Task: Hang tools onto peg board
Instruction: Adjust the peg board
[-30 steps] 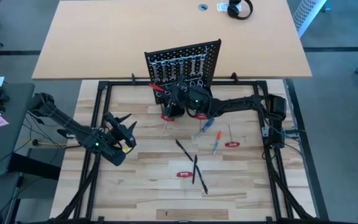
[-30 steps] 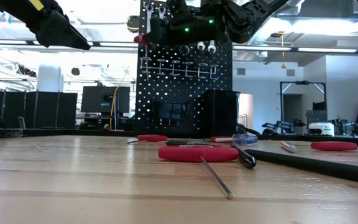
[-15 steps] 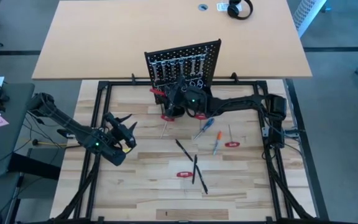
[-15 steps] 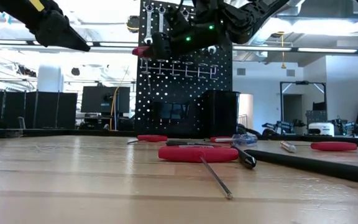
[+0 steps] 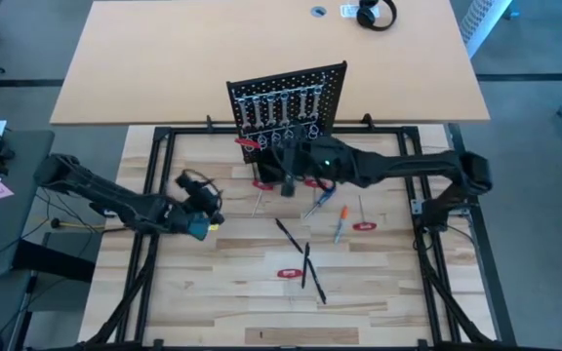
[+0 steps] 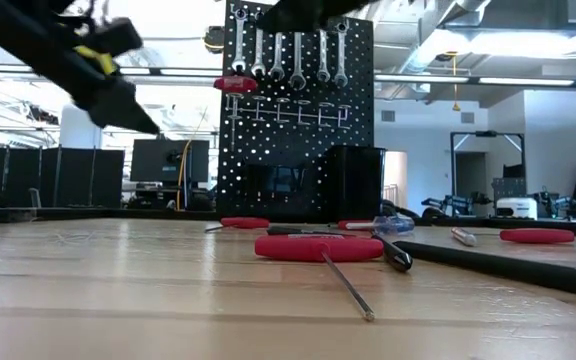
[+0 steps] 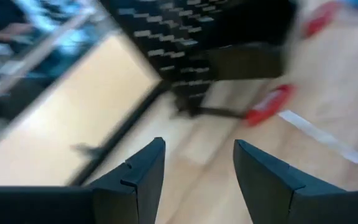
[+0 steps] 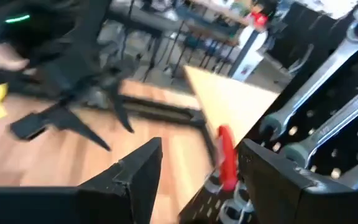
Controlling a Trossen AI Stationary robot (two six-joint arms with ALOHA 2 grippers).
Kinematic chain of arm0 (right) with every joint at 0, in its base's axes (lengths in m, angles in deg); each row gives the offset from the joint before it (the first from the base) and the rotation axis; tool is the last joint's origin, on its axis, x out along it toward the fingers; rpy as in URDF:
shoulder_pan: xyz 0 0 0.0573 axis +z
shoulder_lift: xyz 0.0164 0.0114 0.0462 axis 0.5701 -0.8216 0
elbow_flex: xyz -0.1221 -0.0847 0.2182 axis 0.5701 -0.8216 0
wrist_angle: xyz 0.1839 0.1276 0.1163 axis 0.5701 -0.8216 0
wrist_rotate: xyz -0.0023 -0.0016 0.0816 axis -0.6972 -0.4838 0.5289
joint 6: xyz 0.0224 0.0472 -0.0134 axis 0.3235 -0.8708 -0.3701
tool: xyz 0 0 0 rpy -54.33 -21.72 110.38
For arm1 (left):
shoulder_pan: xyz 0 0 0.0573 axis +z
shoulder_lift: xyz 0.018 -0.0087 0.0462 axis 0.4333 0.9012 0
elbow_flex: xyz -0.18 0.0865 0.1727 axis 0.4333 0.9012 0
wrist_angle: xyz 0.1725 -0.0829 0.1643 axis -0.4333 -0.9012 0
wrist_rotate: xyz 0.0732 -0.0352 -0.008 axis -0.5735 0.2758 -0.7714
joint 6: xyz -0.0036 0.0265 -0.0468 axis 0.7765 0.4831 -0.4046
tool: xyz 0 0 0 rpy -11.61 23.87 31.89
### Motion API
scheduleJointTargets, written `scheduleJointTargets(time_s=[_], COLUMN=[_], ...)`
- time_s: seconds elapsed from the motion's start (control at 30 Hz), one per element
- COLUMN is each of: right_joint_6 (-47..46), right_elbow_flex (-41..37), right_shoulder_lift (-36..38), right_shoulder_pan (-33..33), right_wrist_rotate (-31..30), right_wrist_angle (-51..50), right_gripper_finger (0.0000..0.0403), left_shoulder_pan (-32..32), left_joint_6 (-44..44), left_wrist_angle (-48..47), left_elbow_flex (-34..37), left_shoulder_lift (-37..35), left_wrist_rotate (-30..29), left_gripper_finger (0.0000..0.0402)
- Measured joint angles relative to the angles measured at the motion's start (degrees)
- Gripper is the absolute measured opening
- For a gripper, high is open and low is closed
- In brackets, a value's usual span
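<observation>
Several tools lie loose on the tabletop from above: a blue-handled screwdriver and an orange-handled one side by side, a red-handled piece right of them, crossed black stick tools with a red handle toward the near edge. The peg board stands at the far edge; a red-handled tool hangs at its left side. The right tool sits just before the board, empty; the left tool hovers over bare wood at the left, well apart from everything.

From table height, six silver wrenches hang along the board's top, and a red handle with a thin shaft lies nearest. The left arm crosses the upper left.

The left wrist view shows spread fingers holding nothing, a red handle ahead near the board's foot.

The right wrist view shows spread fingers, wrenches close beside them, and the hung red tool between.
</observation>
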Motion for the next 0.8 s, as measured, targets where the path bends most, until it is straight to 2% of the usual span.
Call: scheduleJointTargets(time_s=[0.1,0.17,0.3,0.37,0.43,0.53,0.67,0.8], right_joint_6=[-1.19,-3.08,-7.99,-9.80,-11.25,-13.84,-16.93,-18.21], right_elbow_flex=[-0.27,-1.01,-2.98,-5.61,-8.46,-12.27,-15.81,-17.72], right_shoulder_lift=[2.98,4.90,8.37,10.16,11.58,13.29,14.75,14.95], right_shoulder_pan=[2.93,5.09,10.12,12.91,15.60,19.25,22.95,25.41], right_wrist_rotate=[-0.97,-2.04,-8.23,-11.98,-15.09,-19.63,-25.13,-29.78], right_wrist_angle=[-8.75,-14.37,-24.27,-24.91,-24.01,-23.61,-23.22,-22.13], right_gripper_finger=[0.0216,0.0213,0.0207,0.0204,0.0201,0.0195,0.0192,0.0192], left_shoulder_pan=[7.00,12.46,23.49,28.05,31.16,34.13,36.29,38.03], left_joint_6=[13.25,19.11,23.33,24.21,24.66,24.70,24.66,25.95], left_wrist_angle=[18.82,27.33,36.90,42.08,46.50,52.70,57.31,67.07], left_elbow_flex=[3.96,5.69,7.63,7.86,7.96,7.96,7.97,8.00], left_shoulder_lift=[0.00,0.00,0.10,1.37,3.30,7.37,13.88,20.97], left_wrist_rotate=[12.81,18.31,28.94,36.59,41.63,44.53,44.66,44.37], left_gripper_finger=[0.0165,0.0155,0.0135,0.0125,0.0115,0.0097,0.0072,0.0052])
